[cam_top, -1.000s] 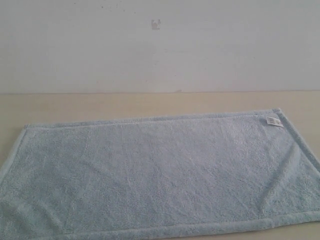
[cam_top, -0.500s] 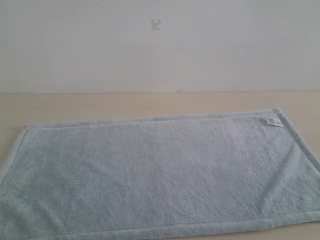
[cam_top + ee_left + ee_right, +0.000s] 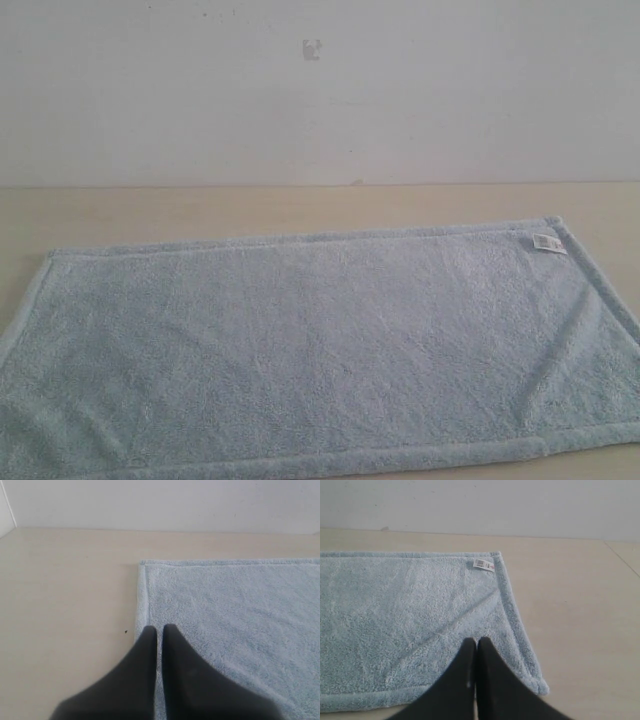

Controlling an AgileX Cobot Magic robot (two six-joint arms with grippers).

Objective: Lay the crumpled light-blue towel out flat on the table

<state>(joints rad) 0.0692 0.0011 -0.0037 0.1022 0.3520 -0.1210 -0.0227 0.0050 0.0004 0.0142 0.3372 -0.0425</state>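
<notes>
Pale-blue terry lay opened out in front of you: the towel [image 3: 320,350] rested on the beige table [image 3: 300,205], with its long axis running side to side across the exterior view. Its far hem ran roughly parallel to the wall [image 3: 320,100], and a strip of bare table lay between them. The white tag [image 3: 546,242] sat at the far right corner.

Your left gripper [image 3: 159,628] had its two dark fingers pressed almost together and held nothing. It pointed along the towel's left short hem, right at the line where cloth met bare table. Your right gripper [image 3: 475,641] was likewise pinched closed and empty. It sat over the cloth just inside the right short hem, close to the near right corner. Neither tip touched the pile.

So the towel stretched away from each pincer toward the other, one arm at each short end.

Judging from that, little was left to do. A shallow diagonal crease [image 3: 455,622] ran inward from the tag side, and your right arm was the nearer one to smooth it.
</notes>
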